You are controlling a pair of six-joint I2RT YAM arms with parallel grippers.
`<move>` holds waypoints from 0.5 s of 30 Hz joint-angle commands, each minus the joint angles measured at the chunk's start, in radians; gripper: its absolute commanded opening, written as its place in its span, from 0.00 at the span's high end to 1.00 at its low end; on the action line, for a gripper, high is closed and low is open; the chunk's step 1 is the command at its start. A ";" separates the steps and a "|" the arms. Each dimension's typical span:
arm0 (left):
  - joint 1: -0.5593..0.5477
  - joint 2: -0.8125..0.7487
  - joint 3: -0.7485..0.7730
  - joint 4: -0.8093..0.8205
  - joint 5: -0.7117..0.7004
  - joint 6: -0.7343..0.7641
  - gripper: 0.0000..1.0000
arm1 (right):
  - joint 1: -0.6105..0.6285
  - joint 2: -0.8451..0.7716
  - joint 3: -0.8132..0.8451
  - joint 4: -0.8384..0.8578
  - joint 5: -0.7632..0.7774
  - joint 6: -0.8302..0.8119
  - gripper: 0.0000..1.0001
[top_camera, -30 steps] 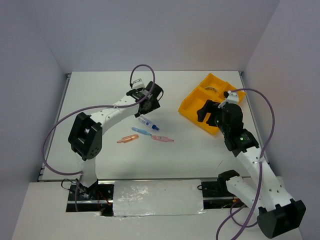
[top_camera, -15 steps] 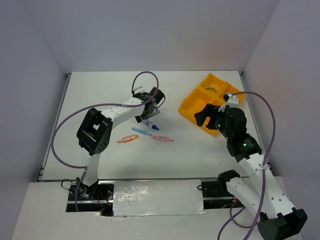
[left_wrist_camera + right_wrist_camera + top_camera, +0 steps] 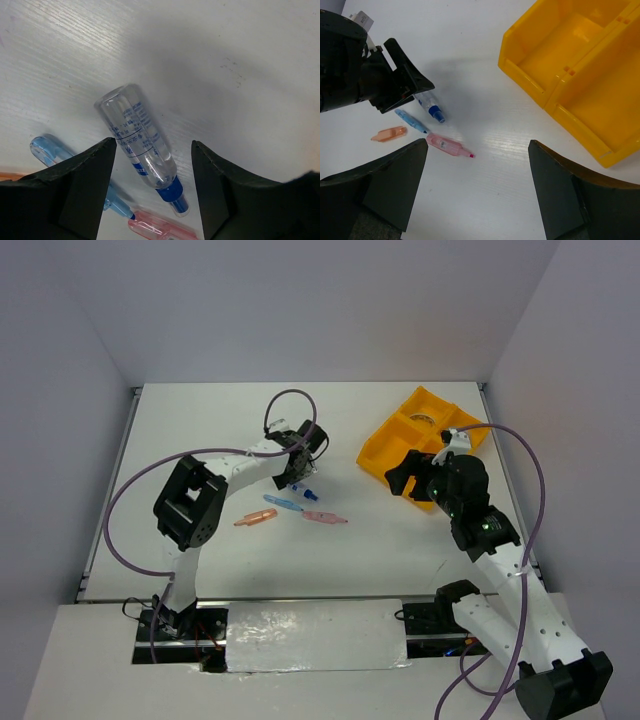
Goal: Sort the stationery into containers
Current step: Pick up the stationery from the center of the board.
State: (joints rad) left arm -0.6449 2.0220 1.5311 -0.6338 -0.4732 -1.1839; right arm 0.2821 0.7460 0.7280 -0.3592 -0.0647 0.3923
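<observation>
Trouble was judged likeliest in the crowded cluster on the desk [image 3: 200, 420]. Furthest left, the orange stick [image 3: 255, 519] lay a little apart from the rest and was thought to be at small risk. Next to it, the blue stick [image 3: 50, 151] lay close under one of the left fingers [image 3: 85, 190]. These were spread wide with nothing held, and they straddled the clear-blue pen-like piece [image 3: 142, 155], which lay flat on the desk between them. If they were lowered as placed, the blue stick could be struck or pinched along with the intended piece. The round, smooth barrel was set at a slant to the closing line, so it could be rolled or squeezed out sideways. Its blue cap pointed at the pink stick [image 3: 445, 145], lying near, which could be knocked away by such a slip. Further right, well apart from the cluster, stood the yellow tray [image 3: 385, 455], with the two near compartments seen empty. The right fingers [image 3: 390, 185] were likewise spread wide and empty, hanging over the desk just beside the tray's near corner. A carry from the left could therefore be blocked by that arm, or the piece dropped onto a dividing wall.
</observation>
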 commanded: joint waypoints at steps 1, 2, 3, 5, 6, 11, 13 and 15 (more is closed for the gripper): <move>0.005 0.010 -0.017 0.036 0.016 -0.005 0.27 | 0.003 0.001 0.002 0.039 -0.006 -0.017 0.11; 0.005 0.011 -0.022 0.051 0.022 -0.005 0.27 | 0.005 0.003 0.004 0.037 -0.004 -0.017 0.11; 0.005 0.014 -0.026 0.059 0.025 -0.005 0.27 | 0.005 0.001 0.004 0.037 -0.004 -0.018 0.11; 0.007 0.026 -0.025 0.074 0.034 -0.003 0.28 | 0.005 0.001 0.004 0.032 -0.001 -0.020 0.11; 0.007 0.032 -0.020 0.075 0.036 -0.002 0.30 | 0.003 0.000 0.007 0.029 0.000 -0.021 0.11; 0.008 0.057 -0.031 0.138 0.056 0.004 0.44 | 0.003 -0.011 0.007 0.017 0.009 -0.029 0.11; 0.011 0.066 -0.035 0.155 0.070 0.010 0.52 | 0.005 -0.016 0.007 0.008 0.014 -0.032 0.11; 0.017 0.075 -0.034 0.172 0.090 0.020 0.56 | 0.005 -0.020 0.010 0.002 0.025 -0.040 0.11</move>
State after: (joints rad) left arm -0.6376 2.0762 1.5097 -0.5049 -0.4137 -1.1793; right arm 0.2821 0.7437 0.7280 -0.3630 -0.0605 0.3759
